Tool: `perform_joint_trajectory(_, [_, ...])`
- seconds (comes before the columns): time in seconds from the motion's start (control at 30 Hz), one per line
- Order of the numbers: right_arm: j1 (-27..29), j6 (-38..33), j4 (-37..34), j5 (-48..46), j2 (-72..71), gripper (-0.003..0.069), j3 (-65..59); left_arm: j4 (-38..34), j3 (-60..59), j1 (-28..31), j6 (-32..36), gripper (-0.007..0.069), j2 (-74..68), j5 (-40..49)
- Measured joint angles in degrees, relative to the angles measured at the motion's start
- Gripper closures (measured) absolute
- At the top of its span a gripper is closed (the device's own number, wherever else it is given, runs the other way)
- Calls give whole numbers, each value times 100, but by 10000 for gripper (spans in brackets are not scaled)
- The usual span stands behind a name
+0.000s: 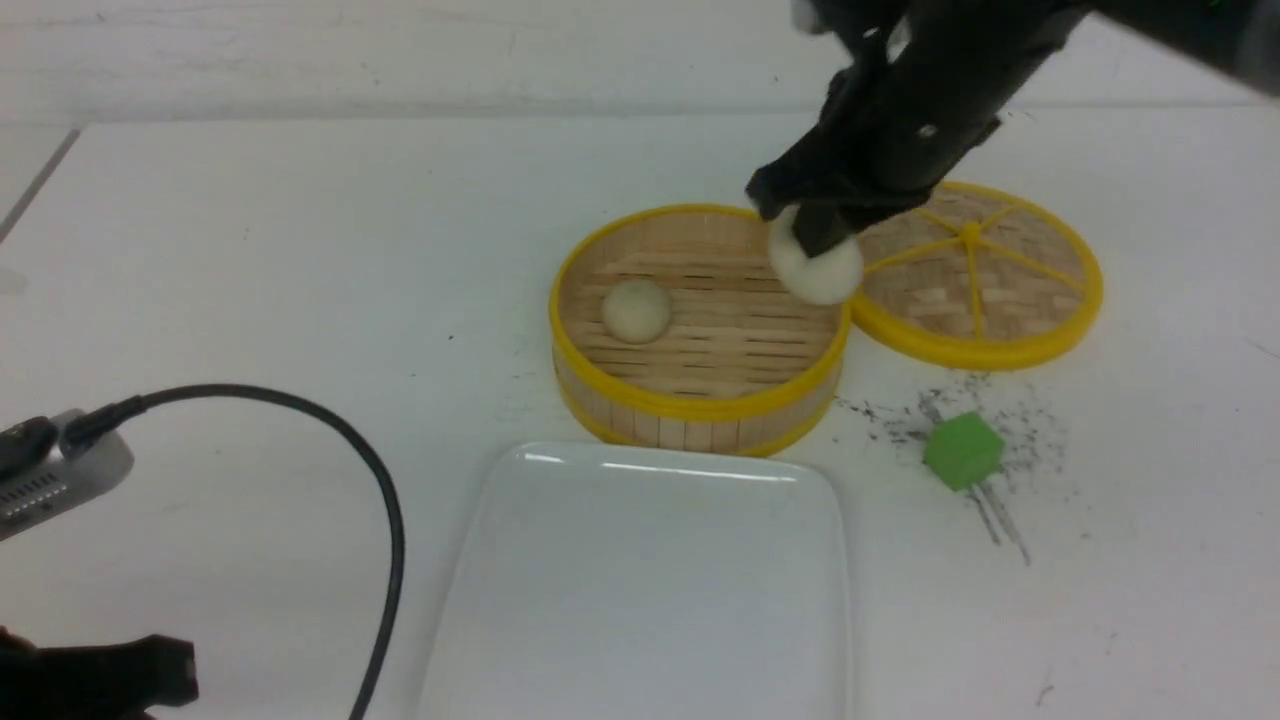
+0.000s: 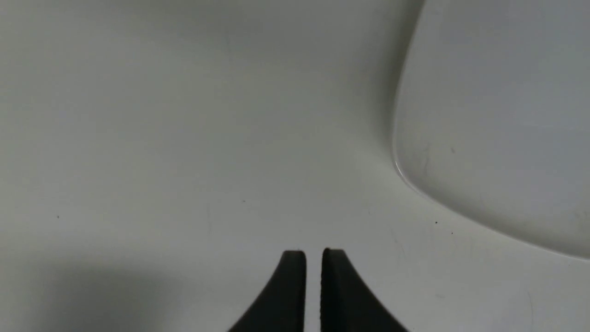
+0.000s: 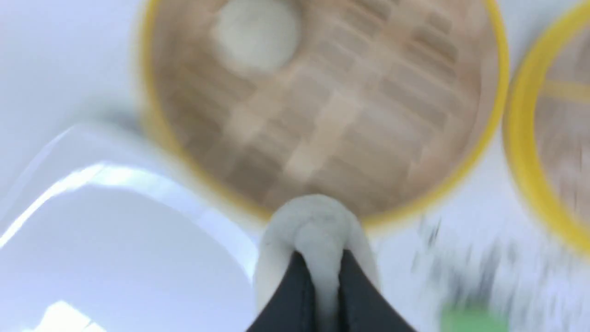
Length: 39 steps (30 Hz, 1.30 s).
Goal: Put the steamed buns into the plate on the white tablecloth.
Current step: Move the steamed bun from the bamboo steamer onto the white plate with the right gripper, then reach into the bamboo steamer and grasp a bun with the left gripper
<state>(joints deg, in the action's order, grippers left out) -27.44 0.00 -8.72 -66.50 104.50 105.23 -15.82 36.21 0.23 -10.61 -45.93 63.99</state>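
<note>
My right gripper (image 1: 815,240) is shut on one steamed bun (image 1: 825,275), held in the air over the right rim of the bamboo steamer (image 1: 700,405). The right wrist view shows that bun (image 3: 318,221) squeezed between the black fingertips of the gripper (image 3: 322,258). A second bun (image 1: 636,310) lies inside the steamer at its left. The white plate (image 1: 650,580) sits empty on the white tablecloth (image 1: 250,250), just in front of the steamer. My left gripper (image 2: 313,252) hovers low over the cloth beside a corner of the plate (image 2: 498,115), its fingers almost together with nothing between them.
The steamer's woven lid (image 1: 985,270) lies flat to the right of the steamer, under my right arm. A green cube (image 1: 962,450) stands on dark scuff marks right of the plate. A black cable (image 1: 380,480) curves from a grey device (image 1: 50,475) at the left edge.
</note>
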Motion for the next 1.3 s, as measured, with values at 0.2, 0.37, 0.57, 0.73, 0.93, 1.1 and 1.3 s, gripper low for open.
perform_joint_trajectory(0.2, [-636,54,-463,275,-859,630,-1645,0,0,0,0,536,0,-199])
perform_joint_trajectory(0.37, [-1509,59,-505,1843,-777,605,-3186,0,0,0,0,532,0,-324])
perform_joint_trajectory(0.57, [-1914,94,-273,3196,-290,408,-3858,5,0,0,0,517,0,-378])
perform_joint_trajectory(0.73, [-1920,203,-356,3124,-242,202,-3858,11,0,0,0,504,0,-407])
perform_joint_trajectory(0.93, [-1920,207,101,2239,-710,123,-3426,6,0,0,0,496,0,-414])
perform_joint_trajectory(1.1, [-1920,333,940,1052,-1664,223,-2920,6,0,0,0,485,0,-425])
perform_joint_trajectory(1.3, [-1920,575,1586,-255,-2985,501,-2898,-243,0,0,-31,482,-15,-535])
